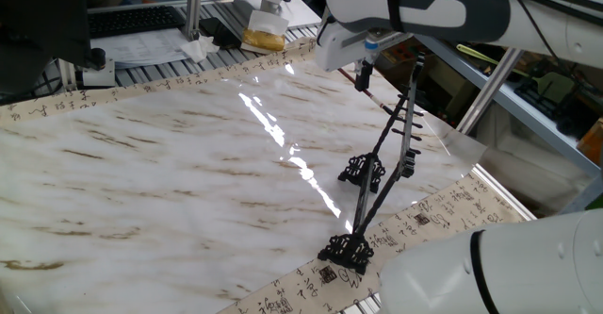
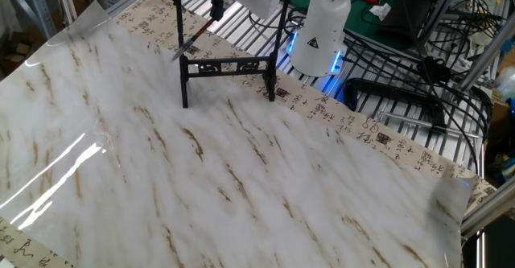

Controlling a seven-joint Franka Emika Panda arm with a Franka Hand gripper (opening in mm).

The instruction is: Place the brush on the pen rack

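Marble-patterned worktop edged with calligraphy-printed paper, in a cluttered workshop. The claw hangs above the far end, fingers closed on the upper shaft of the brush, which slants downward in mid-air, tip lowest, beside one post of the pen rack. The rack stands upright on its scrolled feet.

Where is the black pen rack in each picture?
One fixed view: the pen rack stands at the right side, near the marble table's right edge, seen end-on.
The other fixed view: the pen rack stands at the upper left, seen side-on.
Shared landmark: the gripper holding the brush beside the rack.
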